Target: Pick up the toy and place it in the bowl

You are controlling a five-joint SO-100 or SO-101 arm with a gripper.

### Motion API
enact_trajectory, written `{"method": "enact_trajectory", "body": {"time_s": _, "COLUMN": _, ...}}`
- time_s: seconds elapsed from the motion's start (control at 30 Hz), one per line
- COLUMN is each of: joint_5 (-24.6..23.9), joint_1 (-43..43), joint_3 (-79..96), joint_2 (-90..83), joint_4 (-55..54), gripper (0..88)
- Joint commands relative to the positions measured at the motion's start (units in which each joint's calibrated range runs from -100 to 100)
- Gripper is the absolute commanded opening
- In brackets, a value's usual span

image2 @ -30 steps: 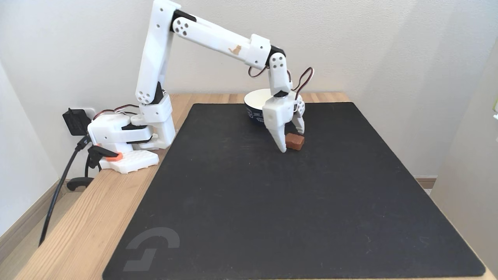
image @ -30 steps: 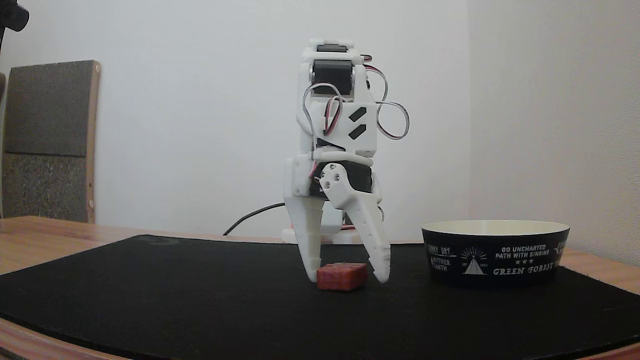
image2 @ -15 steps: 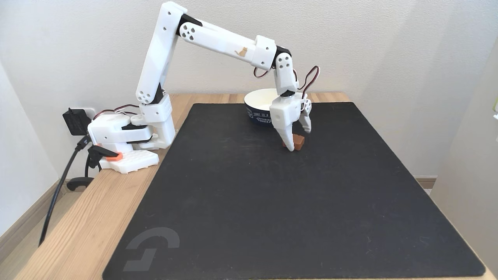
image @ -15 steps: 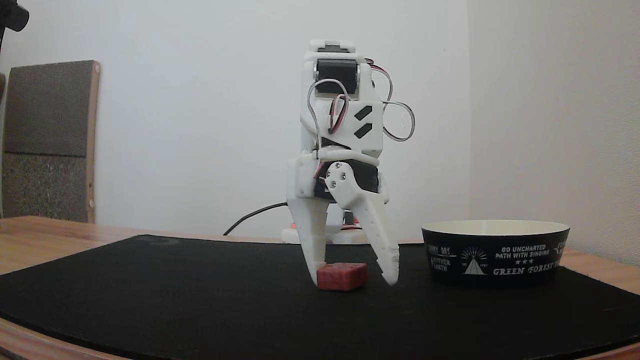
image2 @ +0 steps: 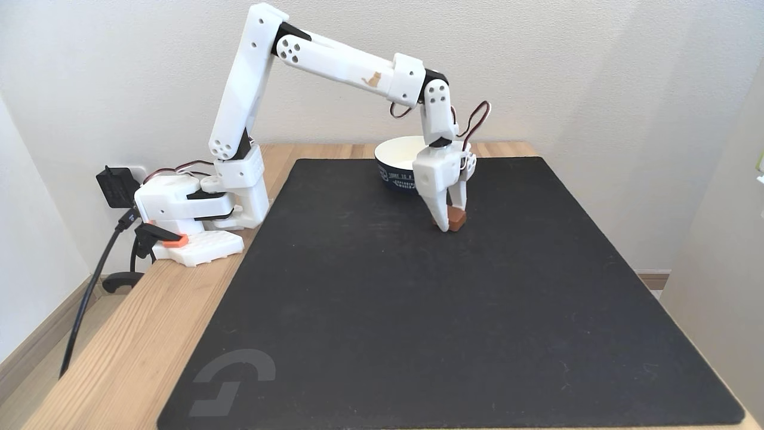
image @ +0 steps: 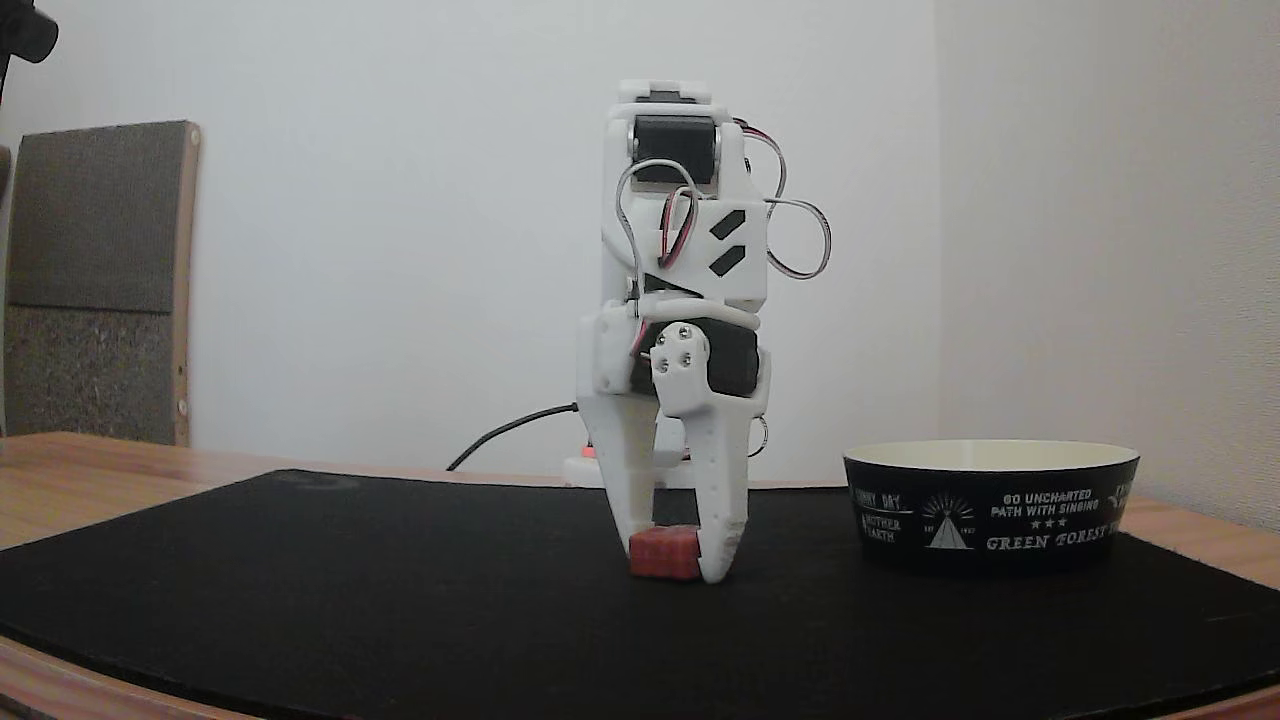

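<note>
gripper [image: 672, 555] closed onto toy [image: 662, 553], one finger each side | toy sat on mat [image2: 418, 310], near bowl [image: 990, 505] | risk: grip low at fingertips, toy could twist out on lifting

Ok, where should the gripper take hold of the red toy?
Across its two side faces, from straight above. The toy lies flat on the mat, flatter than a cube, so only its sides offer purchase. The gripper already pinches it that way.
</note>
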Motion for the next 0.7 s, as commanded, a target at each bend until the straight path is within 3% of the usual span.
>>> {"method": "enact_trajectory", "body": {"time_s": 0.0, "joint_5": -0.21, "joint_1": 0.16, "joint_3": 1.38, "joint_2": 0.41, "joint_4": 1.58, "gripper": 2.6}}
{"method": "enact_trajectory", "body": {"time_s": 0.1, "joint_5": -0.42, "joint_1": 0.32, "joint_3": 0.93, "joint_2": 0.25, "joint_4": 1.58, "gripper": 2.6}}
{"method": "enact_trajectory", "body": {"time_s": 0.3, "joint_5": -5.38, "joint_1": -1.01, "joint_3": -5.29, "joint_2": -8.26, "joint_4": 4.12, "gripper": 2.6}}
{"method": "enact_trajectory", "body": {"time_s": 0.47, "joint_5": -9.81, "joint_1": -12.56, "joint_3": -5.83, "joint_2": -24.60, "joint_4": 10.05, "gripper": 2.6}}
{"method": "enact_trajectory", "body": {"time_s": 0.67, "joint_5": -13.89, "joint_1": -23.01, "joint_3": -5.38, "joint_2": -31.10, "joint_4": 10.90, "gripper": 2.6}}
